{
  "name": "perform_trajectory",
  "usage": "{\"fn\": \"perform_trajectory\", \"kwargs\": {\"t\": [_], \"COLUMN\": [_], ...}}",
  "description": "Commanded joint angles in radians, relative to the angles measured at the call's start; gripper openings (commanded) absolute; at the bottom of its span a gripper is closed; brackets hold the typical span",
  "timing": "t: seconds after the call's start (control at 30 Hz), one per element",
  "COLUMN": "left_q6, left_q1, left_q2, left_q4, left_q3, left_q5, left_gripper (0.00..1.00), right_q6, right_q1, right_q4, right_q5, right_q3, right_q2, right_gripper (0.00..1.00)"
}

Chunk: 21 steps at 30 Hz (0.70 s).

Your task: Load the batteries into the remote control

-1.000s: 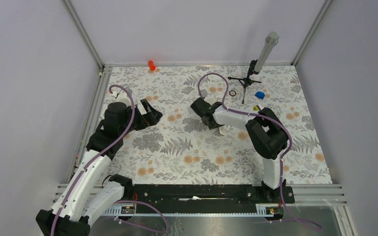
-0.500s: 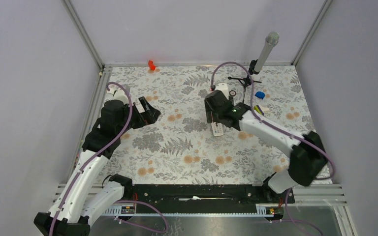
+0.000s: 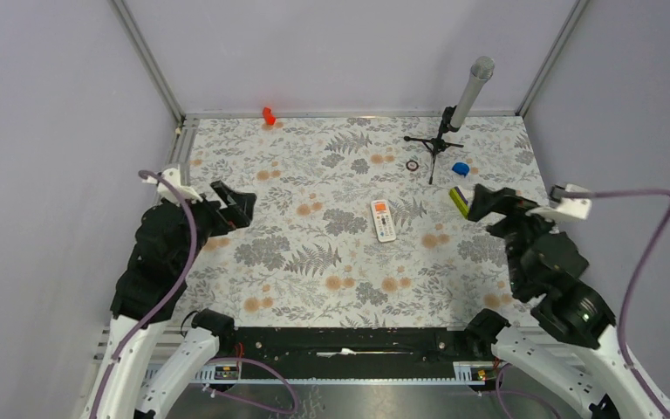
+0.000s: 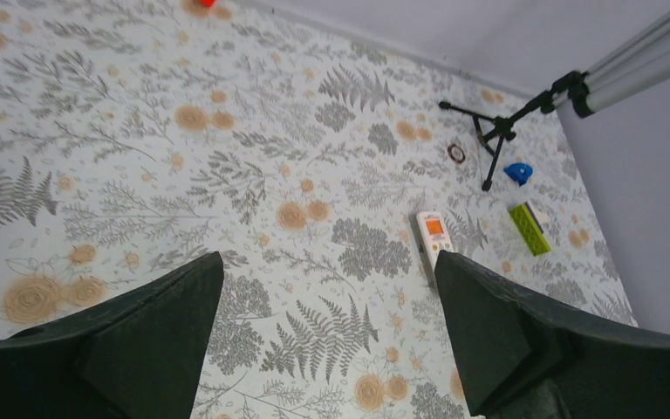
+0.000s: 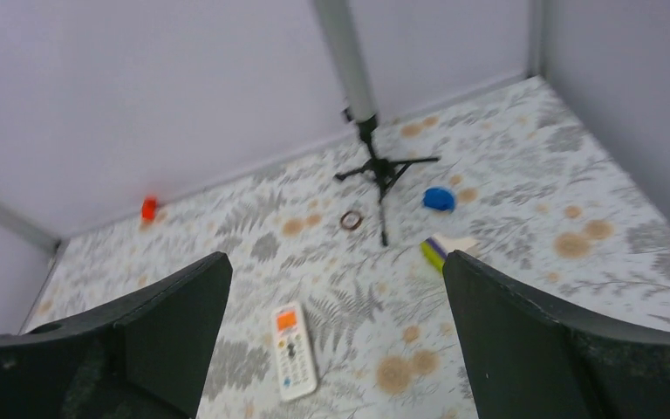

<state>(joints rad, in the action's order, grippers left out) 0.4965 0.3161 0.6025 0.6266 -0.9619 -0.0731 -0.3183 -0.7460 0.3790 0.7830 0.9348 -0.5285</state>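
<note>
While the left gripper and right gripper both hang released, jaws spread wide on nothing, the remote control lies flat, orange patch up, apart from the tripod stand on its near-left side, a small, seemingly dark ring between them.

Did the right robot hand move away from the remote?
Yes. The right gripper pulled back rightward, off the remote control, ending beside the yellow-green bar.
</note>
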Motion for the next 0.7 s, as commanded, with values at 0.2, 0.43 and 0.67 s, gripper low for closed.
{"fn": "perform_trajectory", "kwargs": {"t": [0.2,0.43,0.67], "left_q6": [-0.045,-0.042,-0.050], "left_q1": [-0.005,-0.005,-0.005], "left_q2": [-0.184,-0.208,-0.199], "left_q4": [-0.026,-0.017,-0.013], "left_q3": [-0.020,-0.010,-0.011], "left_q5": [-0.156,-0.144,-0.113], "left_gripper": [0.99,0.99,0.99], "right_q6": [0.080,0.066,0.045], "right_q1": [-0.002,-0.002,-0.001], "right_q4": [0.035,0.047,0.061], "right_q5": [0.374,0.378,0.373], "right_q3": [0.078,0.071,0.061], "right_q2": [0.204,0.252,0.262], "right_gripper": [1.00,1.00,1.00]}}
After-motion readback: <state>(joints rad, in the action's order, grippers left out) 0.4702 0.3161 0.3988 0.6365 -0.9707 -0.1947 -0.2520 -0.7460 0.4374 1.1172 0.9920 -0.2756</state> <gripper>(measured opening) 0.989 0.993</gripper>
